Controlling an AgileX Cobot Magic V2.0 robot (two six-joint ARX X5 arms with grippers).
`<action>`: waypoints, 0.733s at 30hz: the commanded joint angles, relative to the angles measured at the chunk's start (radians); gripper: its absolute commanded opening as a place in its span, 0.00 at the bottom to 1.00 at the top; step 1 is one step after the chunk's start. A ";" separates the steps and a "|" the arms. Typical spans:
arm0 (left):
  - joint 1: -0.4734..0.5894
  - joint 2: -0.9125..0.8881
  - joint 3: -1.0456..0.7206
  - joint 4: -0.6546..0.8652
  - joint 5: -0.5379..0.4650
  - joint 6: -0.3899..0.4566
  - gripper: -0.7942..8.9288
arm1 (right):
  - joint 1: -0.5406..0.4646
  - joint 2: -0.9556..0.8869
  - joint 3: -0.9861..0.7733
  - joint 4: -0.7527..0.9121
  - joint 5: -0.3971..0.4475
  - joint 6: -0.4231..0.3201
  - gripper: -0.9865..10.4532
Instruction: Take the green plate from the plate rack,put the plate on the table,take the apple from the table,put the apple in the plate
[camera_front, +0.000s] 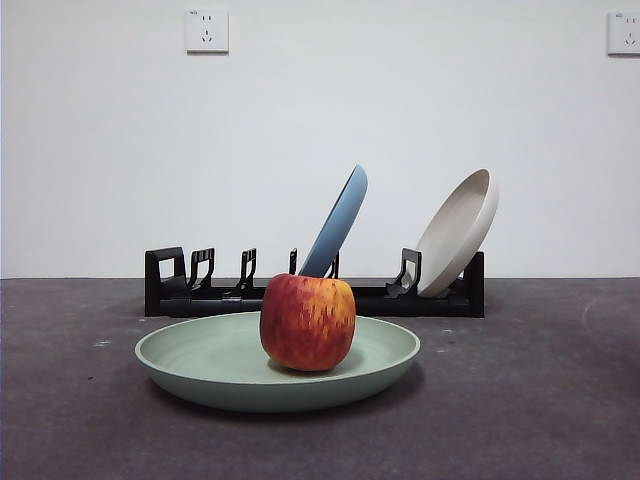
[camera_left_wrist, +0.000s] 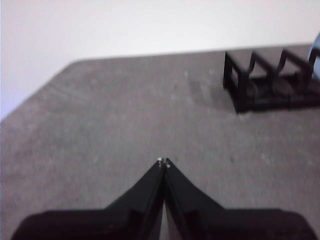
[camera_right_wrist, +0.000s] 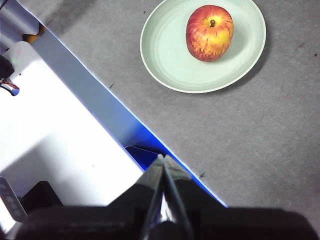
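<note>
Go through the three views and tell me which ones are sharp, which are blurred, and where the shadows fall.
Front view: sharp; the red, yellow-streaked apple and pale sage-green plate cast a soft shadow on the dark grey table. Left wrist view: blurred throughout, the black plastic plate rack smeared. Right wrist view: crisp on the apple, a faint shadow along one side of the plate; the white surface beside the table is overexposed.

plate rack (camera_left_wrist: 270, 82) (blurred) cut off at edge

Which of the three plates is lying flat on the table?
The green plate, flat on the table with the apple on it. The light blue plate and cream-white plate lean upright in the plate rack.
</note>
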 joint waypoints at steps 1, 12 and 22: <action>0.003 -0.003 -0.013 0.000 0.006 -0.015 0.08 | 0.002 -0.002 0.001 0.003 0.002 0.009 0.09; 0.003 -0.002 -0.013 0.003 0.023 -0.029 0.08 | 0.002 -0.002 0.001 0.003 0.002 0.009 0.09; 0.003 -0.002 -0.013 0.003 0.023 -0.028 0.08 | 0.002 -0.002 0.001 0.003 0.002 0.009 0.09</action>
